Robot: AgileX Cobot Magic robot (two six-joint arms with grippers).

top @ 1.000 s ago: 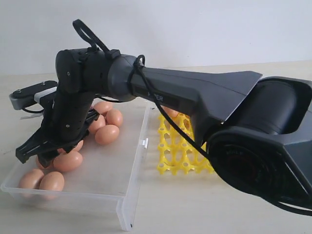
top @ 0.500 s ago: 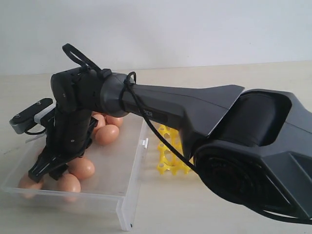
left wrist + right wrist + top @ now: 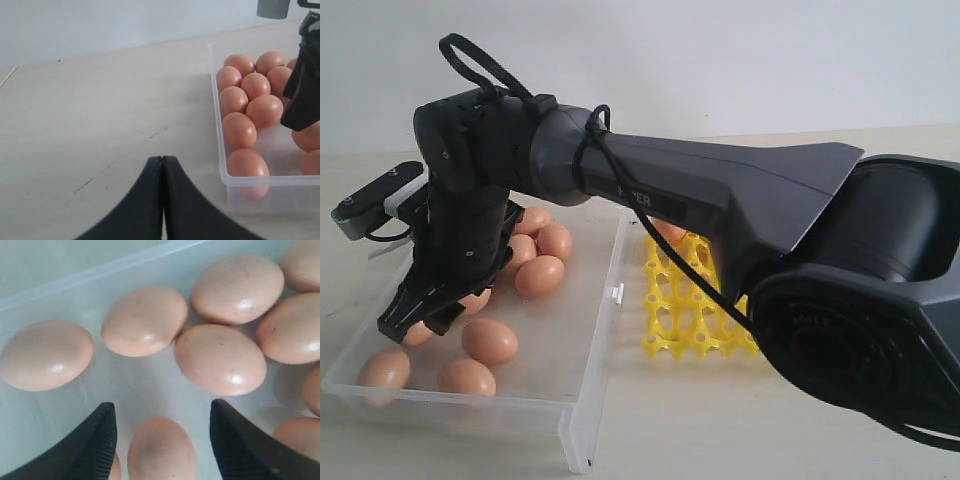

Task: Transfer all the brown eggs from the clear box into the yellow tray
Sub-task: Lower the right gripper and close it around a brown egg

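The right end effector is released, its fingers spread wide over the floor of the clear box, and nothing is gripped. One of the brown eggs is seen between the fingers, and others are clustered just ahead of the tips. The yellow tray is set beyond the box wall, well apart from this end effector. The left end effector is clenched on nothing above the bare worktop, with the box near it.
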